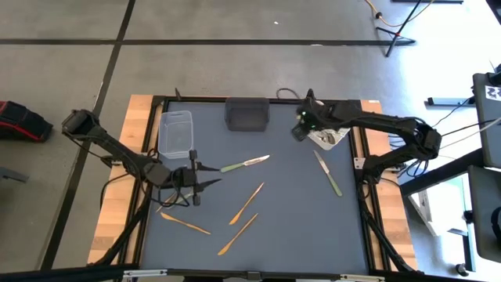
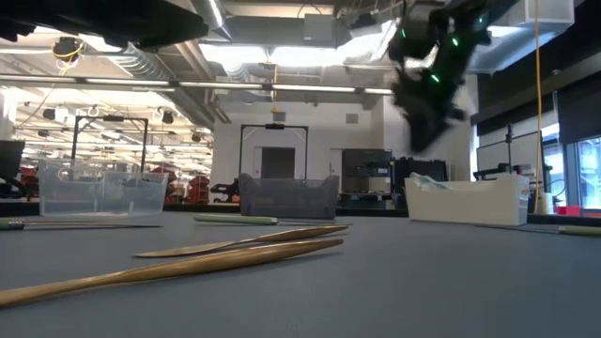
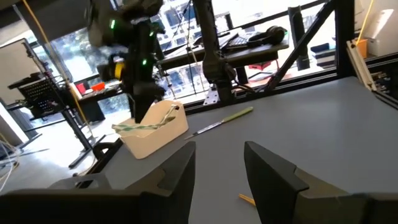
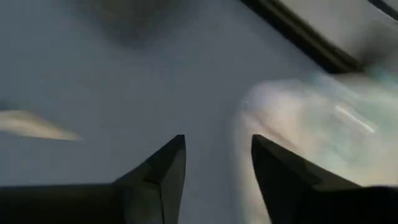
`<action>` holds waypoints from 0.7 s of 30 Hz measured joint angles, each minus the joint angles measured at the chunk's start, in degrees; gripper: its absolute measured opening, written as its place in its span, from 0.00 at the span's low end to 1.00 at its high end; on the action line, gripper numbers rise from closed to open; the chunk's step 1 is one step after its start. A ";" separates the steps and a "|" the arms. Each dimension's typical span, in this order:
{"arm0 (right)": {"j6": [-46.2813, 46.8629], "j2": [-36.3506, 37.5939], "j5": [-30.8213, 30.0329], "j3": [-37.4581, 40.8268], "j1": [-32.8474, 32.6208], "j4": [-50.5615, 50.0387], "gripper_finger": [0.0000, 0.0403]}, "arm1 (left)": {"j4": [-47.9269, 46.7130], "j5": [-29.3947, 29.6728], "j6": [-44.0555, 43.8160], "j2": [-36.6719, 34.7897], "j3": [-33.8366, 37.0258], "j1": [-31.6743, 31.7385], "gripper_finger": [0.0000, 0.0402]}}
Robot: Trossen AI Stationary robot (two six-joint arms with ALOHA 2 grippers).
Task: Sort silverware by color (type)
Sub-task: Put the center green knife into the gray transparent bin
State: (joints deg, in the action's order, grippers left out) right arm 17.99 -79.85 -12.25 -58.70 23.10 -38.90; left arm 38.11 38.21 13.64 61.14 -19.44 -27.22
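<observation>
Your right claw [image 1: 301, 131] is hanging spread and empty just beside the white rectangular tub [image 1: 327, 138]. It is risking bumping that tub. Your left claw [image 1: 205, 176], spread too, is waiting far from the tub, near the copper-gold metal silverware [image 1: 246, 204], so crossing arms could scatter it on the worktop [image 1: 290, 219].

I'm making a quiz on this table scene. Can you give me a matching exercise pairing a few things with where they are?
Things:
1. clear tub
2. dark grey tub
3. white tub
4. gold cutlery

Places:
A. below the right gripper
B. far edge, middle
C. on the mat, near side
D. far left, by the left arm

Pairs: 1-D, 2-B, 3-A, 4-C
</observation>
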 joint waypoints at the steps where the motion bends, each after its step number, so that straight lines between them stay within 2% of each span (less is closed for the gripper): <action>1: -1.70 -0.03 2.24 0.38 -1.89 5.94 0.44 | 0.04 -0.02 -0.03 0.21 0.00 0.14 0.33; 5: -9.88 -1.92 7.61 3.45 -9.65 30.57 0.44 | -0.09 0.00 -0.02 1.19 0.00 0.21 0.33; 9: -15.42 -7.20 7.97 4.99 -15.44 46.67 0.44 | -0.09 -0.13 0.00 2.12 0.00 0.81 0.33; 15: -18.34 -17.44 7.78 5.10 -18.70 57.25 0.44 | -1.87 -0.26 -2.62 2.30 0.00 2.62 0.33; 21: -18.56 -25.41 7.90 5.10 -18.56 64.83 0.44 | -4.88 -1.96 -5.03 2.30 -0.02 4.91 0.33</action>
State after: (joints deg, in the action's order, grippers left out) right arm -0.57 -105.27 -4.35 -53.60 4.54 25.93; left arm 33.23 36.25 8.62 63.44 -19.46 -22.31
